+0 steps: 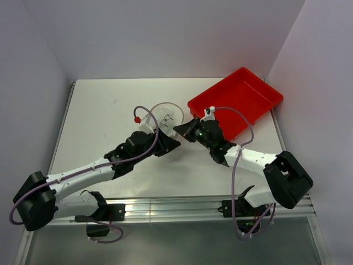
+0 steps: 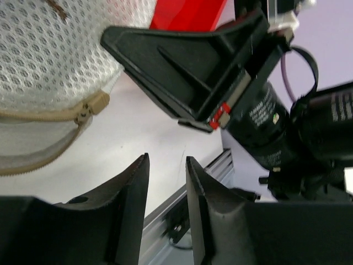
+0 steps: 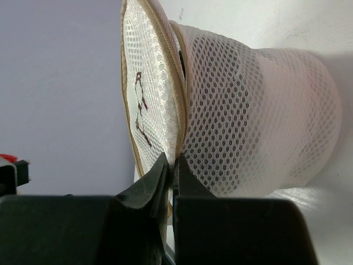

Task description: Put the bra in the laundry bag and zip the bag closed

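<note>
The laundry bag point(image 1: 165, 117) is a white mesh drum that stands upright in the middle of the table. In the right wrist view its round lid point(image 3: 148, 94) carries a dark printed mark, and a beige zip runs round the rim. My right gripper point(image 3: 172, 161) is shut on the bag's rim where lid and body meet. My left gripper point(image 2: 165, 165) stands open just beside the bag point(image 2: 55, 49), nothing between its fingers, near the zip point(image 2: 83, 110). A darker shape shows through the mesh point(image 3: 220, 110). I cannot tell whether it is the bra.
A red plastic tray point(image 1: 259, 91) sits at the back right, close behind my right gripper point(image 1: 178, 130). My left gripper point(image 1: 174, 144) and the right one nearly touch at the bag. The table's metal front rail point(image 2: 182, 210) lies below the left fingers.
</note>
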{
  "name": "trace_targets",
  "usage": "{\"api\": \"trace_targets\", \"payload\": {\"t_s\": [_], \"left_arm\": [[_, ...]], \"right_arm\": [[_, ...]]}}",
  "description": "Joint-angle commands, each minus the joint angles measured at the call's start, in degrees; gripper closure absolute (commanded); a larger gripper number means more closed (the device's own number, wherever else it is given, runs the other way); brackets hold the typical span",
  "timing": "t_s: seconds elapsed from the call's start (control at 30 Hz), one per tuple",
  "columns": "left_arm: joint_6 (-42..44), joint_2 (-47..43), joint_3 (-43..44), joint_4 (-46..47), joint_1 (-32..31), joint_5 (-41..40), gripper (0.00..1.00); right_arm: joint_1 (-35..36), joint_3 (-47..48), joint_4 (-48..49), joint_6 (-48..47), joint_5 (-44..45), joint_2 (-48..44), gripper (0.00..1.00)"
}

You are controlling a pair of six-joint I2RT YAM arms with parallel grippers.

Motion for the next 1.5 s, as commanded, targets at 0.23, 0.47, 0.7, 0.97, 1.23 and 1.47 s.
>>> {"api": "trace_targets", "payload": {"t_s": [0.23, 0.47, 0.7, 0.97, 1.23, 1.47], "left_arm": [[-7.2, 4.6, -2.2, 11.6, -0.5, -10.2, 0.58], [-8.2, 5.1, -3.0, 10.7, -0.6, -10.7, 0.59], [-6.3, 4.6, -2.0, 7.2, -0.5, -13.2, 0.63], [-2.4, 7.5, 2.6, 1.2, -0.5, -15.3, 0.64], [-0.7, 10.8, 5.5, -0.8, -0.5, -16.0, 0.59], [4.1, 11.6, 9.1, -6.4, -0.5, -20.0, 0.6]], "right_arm": [[0.6, -3.3, 4.2, -1.7, 2.0, -3.0, 1.0], [0.6, -3.9, 4.7, -2.5, 2.6, -3.6, 1.0], [0.6, -4.8, 6.4, -2.5, 2.6, -3.8, 1.0], [0.5, -4.5, 6.4, -3.1, 2.4, -3.6, 1.0], [0.7, -4.3, 6.0, -4.3, 1.8, -3.4, 1.0], [1.0, -3.9, 4.8, -6.3, 2.0, -4.6, 1.0]]}}
